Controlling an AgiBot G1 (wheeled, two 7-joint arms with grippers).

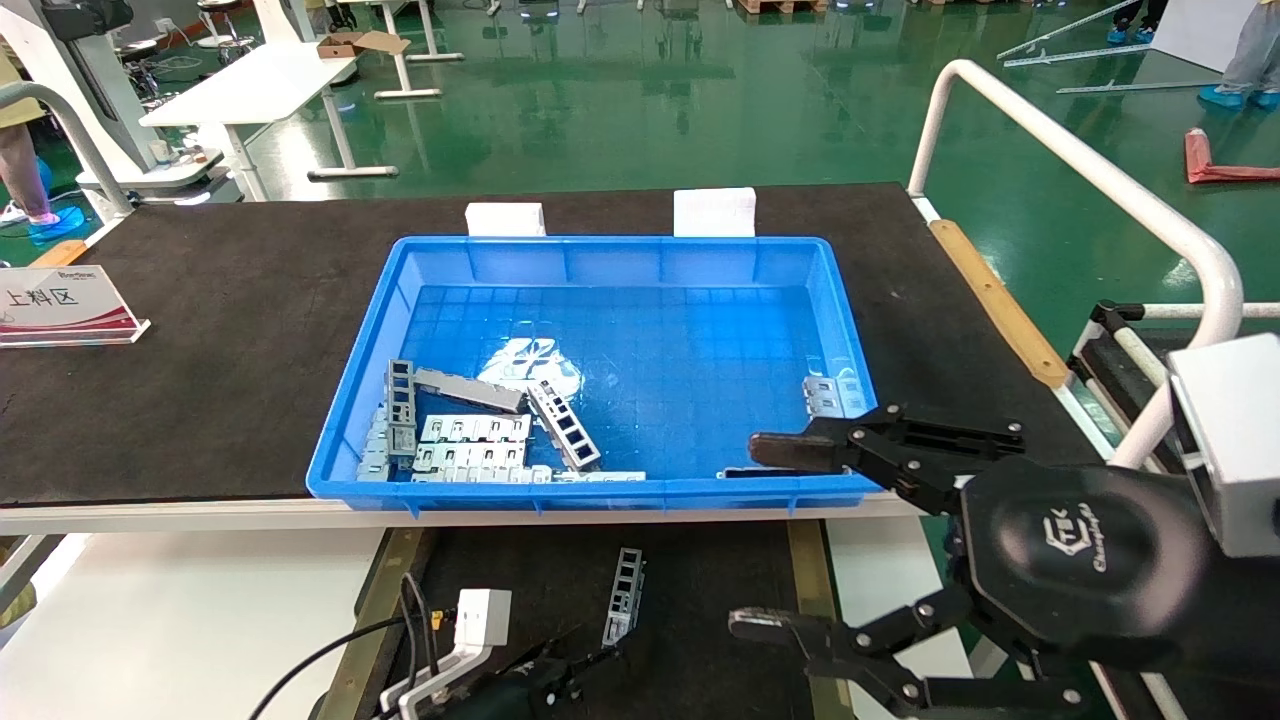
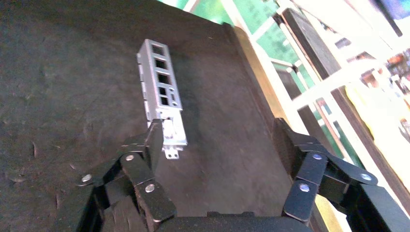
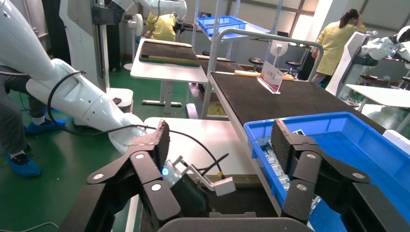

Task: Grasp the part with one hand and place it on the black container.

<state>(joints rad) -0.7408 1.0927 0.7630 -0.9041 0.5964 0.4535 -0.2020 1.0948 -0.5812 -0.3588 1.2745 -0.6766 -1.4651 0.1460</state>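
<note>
sign: "上料区" | right tool housing: "CTEK"

One crate, one tray.

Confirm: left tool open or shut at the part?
Open. In the left wrist view the left tool has its fingers spread wide; one pad partly hides the end of the part, which lies on the black container.

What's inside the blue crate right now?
The blue crate holds a pile of silver metal parts at its near-left corner and one more bracket by its right wall. The right hand hides the near-right corner.
</note>
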